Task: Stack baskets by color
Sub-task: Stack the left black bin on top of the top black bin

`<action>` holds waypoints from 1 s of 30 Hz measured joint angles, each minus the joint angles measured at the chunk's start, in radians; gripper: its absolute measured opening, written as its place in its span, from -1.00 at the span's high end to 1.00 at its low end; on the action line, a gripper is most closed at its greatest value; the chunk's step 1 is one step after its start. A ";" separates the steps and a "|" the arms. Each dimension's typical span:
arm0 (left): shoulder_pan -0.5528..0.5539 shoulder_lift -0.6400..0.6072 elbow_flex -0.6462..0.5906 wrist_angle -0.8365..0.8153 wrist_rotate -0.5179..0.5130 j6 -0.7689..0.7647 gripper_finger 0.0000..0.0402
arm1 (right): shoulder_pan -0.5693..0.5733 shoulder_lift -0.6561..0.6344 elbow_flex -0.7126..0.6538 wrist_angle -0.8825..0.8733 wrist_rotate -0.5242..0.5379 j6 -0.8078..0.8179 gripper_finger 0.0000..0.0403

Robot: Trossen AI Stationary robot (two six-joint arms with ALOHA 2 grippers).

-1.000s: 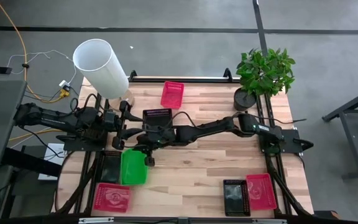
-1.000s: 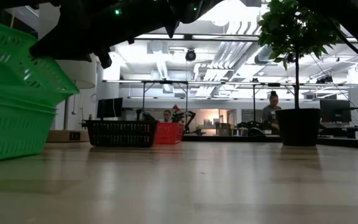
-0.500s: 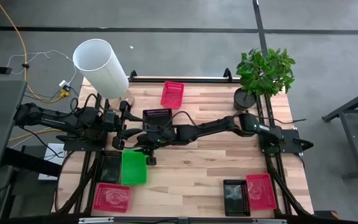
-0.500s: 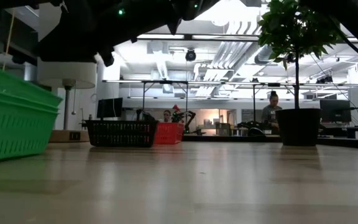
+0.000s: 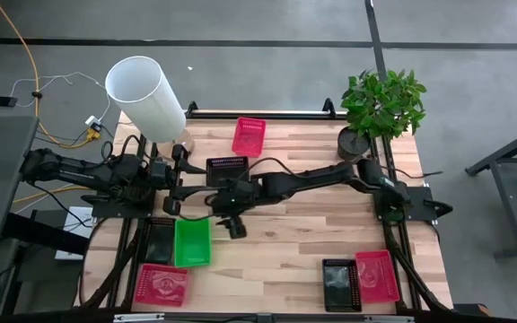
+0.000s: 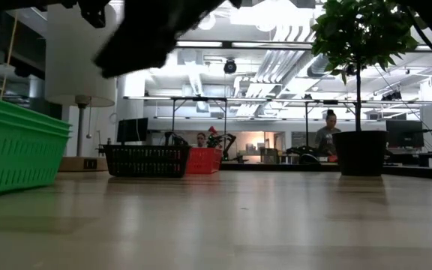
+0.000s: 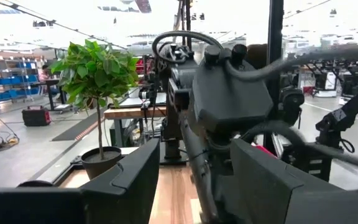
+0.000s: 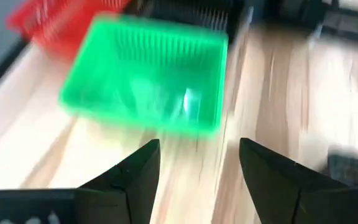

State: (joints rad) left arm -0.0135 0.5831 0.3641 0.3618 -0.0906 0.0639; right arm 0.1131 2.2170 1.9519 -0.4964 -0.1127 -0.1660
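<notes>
A green basket [image 5: 192, 242] lies level on the table's near left, nested on another green one, as the stacked rims in the low view [image 6: 13, 150] show. My right gripper [image 5: 233, 226] [image 8: 197, 152] hovers open just to its right, above the wood, with nothing between its fingers. My left gripper [image 5: 179, 184] [image 7: 194, 186] waits open at the left, above the table. Other baskets rest on the table: black [image 5: 160, 240] beside the green one, red [image 5: 162, 284] at the near left, black [image 5: 226, 166] and red [image 5: 249, 136] at the far middle, and black [image 5: 339, 283] and red [image 5: 374, 276] at the near right.
A tall white cylinder [image 5: 146, 97] stands at the far left corner and a potted plant [image 5: 380, 108] at the far right corner. My right arm [image 5: 312, 182] stretches across the table's middle. Bare wood [image 5: 276, 260] lies between the near-left and near-right baskets.
My right gripper has let go of the green basket, which hung tilted over the green one below it and now sits level, nested on it. The gripper has then drawn back toward the table's right, tipping up from its steep downward slant.
</notes>
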 joint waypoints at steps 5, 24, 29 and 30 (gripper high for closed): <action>0.000 0.000 0.000 -0.007 -0.007 0.006 0.07 | 0.000 -0.017 -0.003 -0.309 0.031 0.008 -0.03; 0.000 0.000 0.000 -0.029 -0.045 0.028 0.07 | 0.048 -0.523 -0.867 0.230 0.158 0.301 -0.03; 0.000 0.001 0.000 -0.033 -0.017 0.026 0.07 | 0.059 -0.716 -1.103 0.723 0.283 0.303 -0.03; 0.000 0.001 0.000 -0.033 -0.010 0.026 0.07 | 0.059 -0.738 -1.145 0.812 0.302 0.296 -0.03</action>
State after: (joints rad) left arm -0.0137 0.5842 0.3637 0.3286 -0.1008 0.0902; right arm 0.1722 1.4789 0.8072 0.3158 0.1888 0.1302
